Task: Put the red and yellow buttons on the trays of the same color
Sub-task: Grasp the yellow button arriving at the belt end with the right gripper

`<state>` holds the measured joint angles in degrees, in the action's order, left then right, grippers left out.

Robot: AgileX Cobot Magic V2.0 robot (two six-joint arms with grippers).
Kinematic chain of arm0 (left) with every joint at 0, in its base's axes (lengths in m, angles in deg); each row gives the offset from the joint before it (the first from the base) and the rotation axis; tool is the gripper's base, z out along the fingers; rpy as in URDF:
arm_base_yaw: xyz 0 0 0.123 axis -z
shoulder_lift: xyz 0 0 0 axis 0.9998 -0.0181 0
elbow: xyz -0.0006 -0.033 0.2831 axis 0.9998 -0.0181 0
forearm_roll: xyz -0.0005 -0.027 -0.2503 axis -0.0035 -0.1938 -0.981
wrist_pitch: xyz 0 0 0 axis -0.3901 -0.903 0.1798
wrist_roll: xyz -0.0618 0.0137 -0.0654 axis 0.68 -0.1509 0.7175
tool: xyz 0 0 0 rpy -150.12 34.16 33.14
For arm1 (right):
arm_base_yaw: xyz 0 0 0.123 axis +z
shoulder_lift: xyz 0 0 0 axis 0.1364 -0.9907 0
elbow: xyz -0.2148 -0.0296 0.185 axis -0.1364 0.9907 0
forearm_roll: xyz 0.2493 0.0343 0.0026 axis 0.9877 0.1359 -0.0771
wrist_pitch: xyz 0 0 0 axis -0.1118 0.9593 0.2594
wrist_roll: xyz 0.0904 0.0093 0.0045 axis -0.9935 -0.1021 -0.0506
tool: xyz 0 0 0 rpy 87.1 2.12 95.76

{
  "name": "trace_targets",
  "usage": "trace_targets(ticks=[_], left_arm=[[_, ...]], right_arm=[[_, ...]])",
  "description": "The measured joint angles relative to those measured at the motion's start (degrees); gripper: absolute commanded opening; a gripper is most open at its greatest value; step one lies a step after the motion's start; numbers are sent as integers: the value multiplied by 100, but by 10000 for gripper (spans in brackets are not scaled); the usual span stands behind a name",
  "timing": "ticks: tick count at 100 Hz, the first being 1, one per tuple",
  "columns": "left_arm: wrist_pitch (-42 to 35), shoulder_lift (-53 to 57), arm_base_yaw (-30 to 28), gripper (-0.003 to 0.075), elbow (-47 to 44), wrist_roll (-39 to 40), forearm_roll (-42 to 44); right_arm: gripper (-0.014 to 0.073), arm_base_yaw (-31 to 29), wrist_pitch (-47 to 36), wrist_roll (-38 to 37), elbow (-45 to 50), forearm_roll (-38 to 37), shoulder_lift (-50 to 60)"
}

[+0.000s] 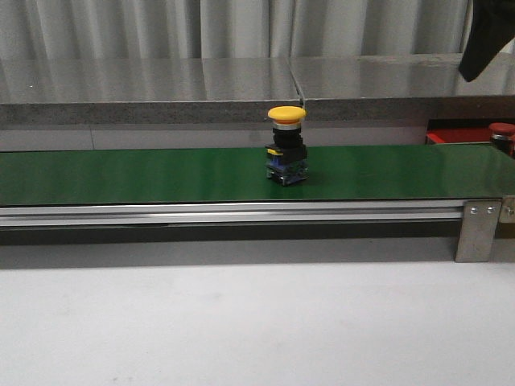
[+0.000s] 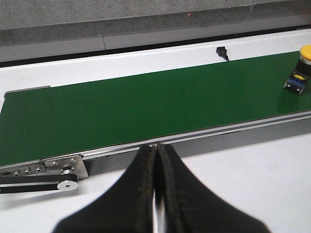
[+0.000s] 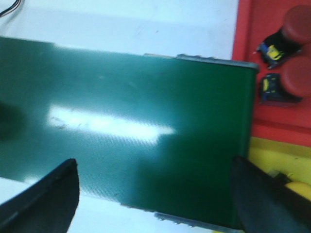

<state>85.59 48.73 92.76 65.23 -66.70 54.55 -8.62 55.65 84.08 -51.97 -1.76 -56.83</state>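
Observation:
A yellow-capped button [image 1: 286,145] stands upright on the green belt [image 1: 145,173], near its middle; the left wrist view has this yellow button [image 2: 301,68] far off to one side. My left gripper [image 2: 156,147] is shut on nothing, over the white table just short of the belt's rail. My right gripper [image 3: 155,194] hangs open and empty above the belt's end. Beyond that end lies the red tray [image 3: 245,34] holding two red buttons [image 3: 297,23] [image 3: 291,82] standing upright. A yellow tray [image 3: 277,150] adjoins it, with something yellow [image 3: 297,187] partly hidden behind a finger.
The belt runs left to right on a metal rail [image 1: 241,213] with a bracket [image 1: 476,229] at its right end. A stone ledge [image 1: 241,80] runs behind it. White table [image 1: 241,322] lies in front. A dark part of my right arm [image 1: 487,36] hangs at the top right.

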Motion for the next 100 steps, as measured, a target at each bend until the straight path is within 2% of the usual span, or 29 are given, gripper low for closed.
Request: trace_targets(ticks=[19, 46, 74, 84, 100], left_arm=[[0, 0, 0, -19, 0, 0, 0], [0, 0, 0, -19, 0, 0, 0], [0, 0, 0, -19, 0, 0, 0], [0, 0, 0, -19, 0, 0, 0], [0, 0, 0, -19, 0, 0, 0]], right_arm=[[645, 730, 380, 338, -55, -12, -30], [645, 1476, 1376, 1051, -939, -12, -809], [633, 1897, 1333, 1246, -1617, -23, -1594], [537, 1909, 1181, 1246, -1715, -23, -1766], [236, 1909, 947, 1248, -1723, -58, -1866]])
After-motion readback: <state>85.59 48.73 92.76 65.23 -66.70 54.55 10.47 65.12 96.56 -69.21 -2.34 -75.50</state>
